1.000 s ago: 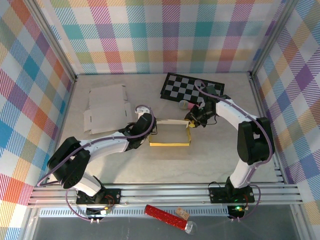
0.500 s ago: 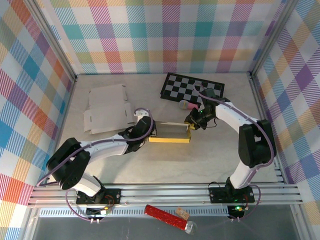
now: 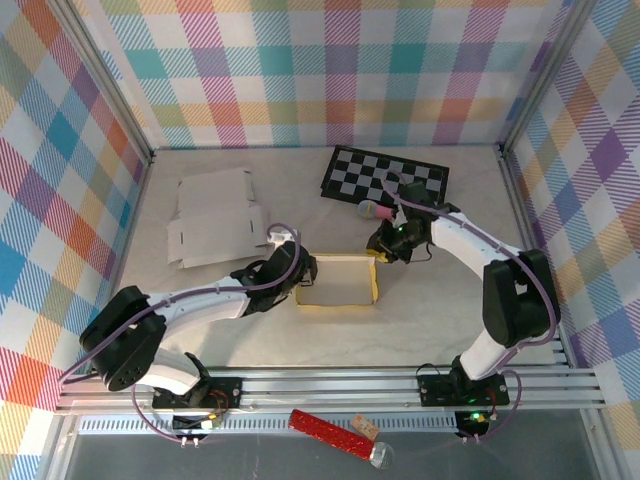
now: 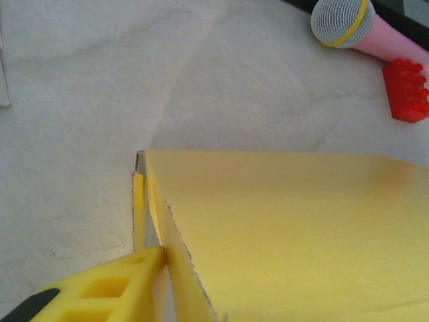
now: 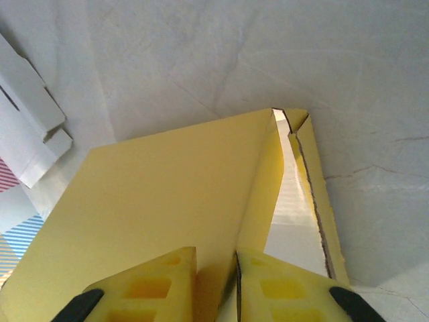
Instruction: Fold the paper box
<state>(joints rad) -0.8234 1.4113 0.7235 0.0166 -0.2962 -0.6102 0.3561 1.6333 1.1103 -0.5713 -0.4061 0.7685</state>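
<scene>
At the far left of the pale, marbled bench (image 3: pixel 450 320) lies a white cardboard blank (image 3: pixel 213 216), flat and unfolded, well apart from the work. The left pincer (image 3: pixel 298 275) sits at the left end of the paper box (image 3: pixel 335 301). One moulded yellow finger (image 4: pixel 107 292) lies against a rough-edged side flap. Its partner is hidden behind the yellow panel, so I cannot tell whether the pincer is apart or together. The box stands mid-bench, a shallow rectangle of thin, matte yellow card with its walls raised. At the box's far right corner the right pincer (image 5: pixel 216 261) is clamped on a wall, the sheet pinched between both fingers. Just beyond that corner lie a pink microphone (image 3: pixel 374 211) with a grey mesh head and a red studded brick (image 4: pixel 407 90). Both are at the near edge of a black-and-white checkered mat (image 3: pixel 385 178).
</scene>
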